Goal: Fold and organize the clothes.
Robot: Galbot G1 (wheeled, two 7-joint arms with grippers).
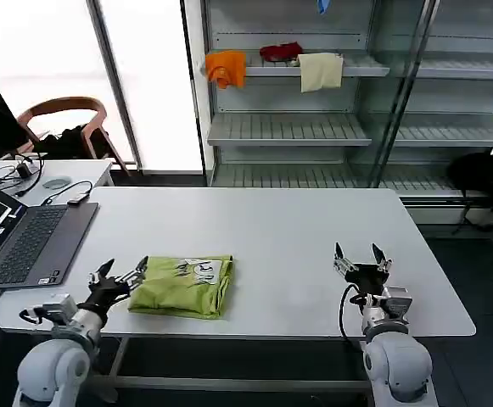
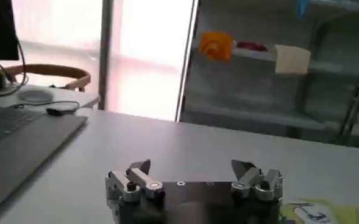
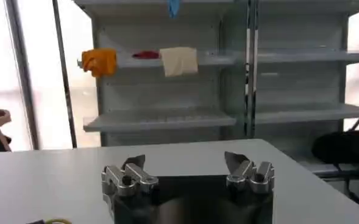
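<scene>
Lime yellow-green thin fabric T-shirt [image 1: 182, 286] folded on white table [image 1: 288, 237]; left gripper [image 1: 120, 275] just beside it, right gripper [image 1: 359, 257] well apart, both with fingers spread.

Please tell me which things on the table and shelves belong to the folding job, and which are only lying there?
Belongs to the job:
- lime T-shirt, folded on the table
- left hand, open beside it
- right hand, open, away from the shirt

Only lying about:
- laptop
- orange cloth, red cloth, cream cloth on the shelf
</scene>
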